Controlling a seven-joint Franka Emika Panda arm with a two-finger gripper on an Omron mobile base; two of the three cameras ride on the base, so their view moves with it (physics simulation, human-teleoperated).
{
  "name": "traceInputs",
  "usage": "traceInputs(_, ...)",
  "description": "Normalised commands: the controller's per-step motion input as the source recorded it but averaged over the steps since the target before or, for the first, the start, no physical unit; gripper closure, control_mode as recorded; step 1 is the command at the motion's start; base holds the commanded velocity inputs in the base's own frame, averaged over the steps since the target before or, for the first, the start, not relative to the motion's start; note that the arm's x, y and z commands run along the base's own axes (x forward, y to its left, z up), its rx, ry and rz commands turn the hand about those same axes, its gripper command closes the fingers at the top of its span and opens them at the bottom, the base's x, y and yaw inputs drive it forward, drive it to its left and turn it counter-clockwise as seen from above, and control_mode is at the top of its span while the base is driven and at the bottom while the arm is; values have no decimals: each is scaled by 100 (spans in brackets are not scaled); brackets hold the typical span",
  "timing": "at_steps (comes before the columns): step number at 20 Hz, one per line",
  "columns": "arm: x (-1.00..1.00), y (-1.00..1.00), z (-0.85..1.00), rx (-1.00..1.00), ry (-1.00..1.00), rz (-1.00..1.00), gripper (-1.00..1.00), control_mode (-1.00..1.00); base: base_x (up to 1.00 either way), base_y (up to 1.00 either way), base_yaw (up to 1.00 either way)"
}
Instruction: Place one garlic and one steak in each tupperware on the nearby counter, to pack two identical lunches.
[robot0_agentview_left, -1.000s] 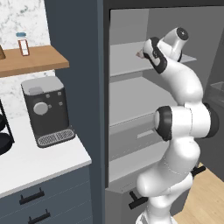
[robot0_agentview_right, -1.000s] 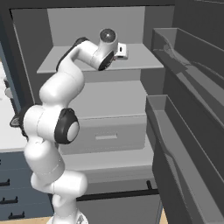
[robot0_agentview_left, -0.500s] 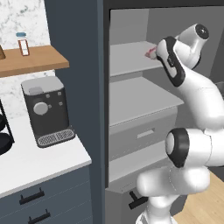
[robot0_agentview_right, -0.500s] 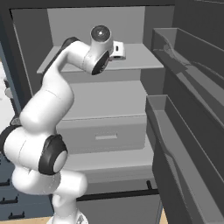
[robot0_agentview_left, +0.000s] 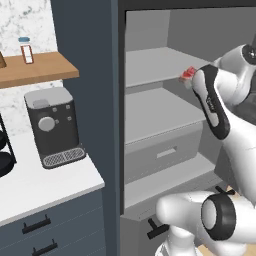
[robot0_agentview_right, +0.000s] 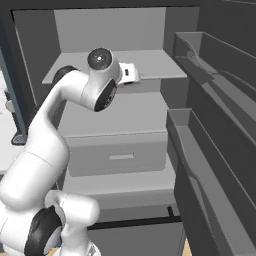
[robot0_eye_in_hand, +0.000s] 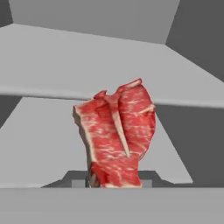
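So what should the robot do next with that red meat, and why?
Probably pull the steak straight back out of the open fridge and swing toward the white counter. The pincer looks shut on the steak, lifted clear of the grey shelf, so nothing holds it there.

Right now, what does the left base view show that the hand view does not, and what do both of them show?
The left base view adds the coffee machine on the white counter, the wooden wall shelf and the fridge drawer. The hand view adds the marbling and the bone of the steak, close up in the gripper. Both show the steak and the grey fridge shelves.
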Motion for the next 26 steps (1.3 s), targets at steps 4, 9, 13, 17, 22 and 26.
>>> traceInputs(4,-100,-6,-4,0,0,0,100,-100,0,0,0)
traceInputs(9,-100,0,-7,0,0,0,100,-100,0,0,0)
traceInputs(13,-83,0,-13,0,0,0,100,-100,0,0,0)
traceInputs(17,-69,0,-12,0,0,0,100,-100,0,0,0)
traceInputs(22,0,0,0,0,0,0,100,100,-86,32,0)
traceInputs(26,0,0,0,0,0,0,100,100,-55,97,0)
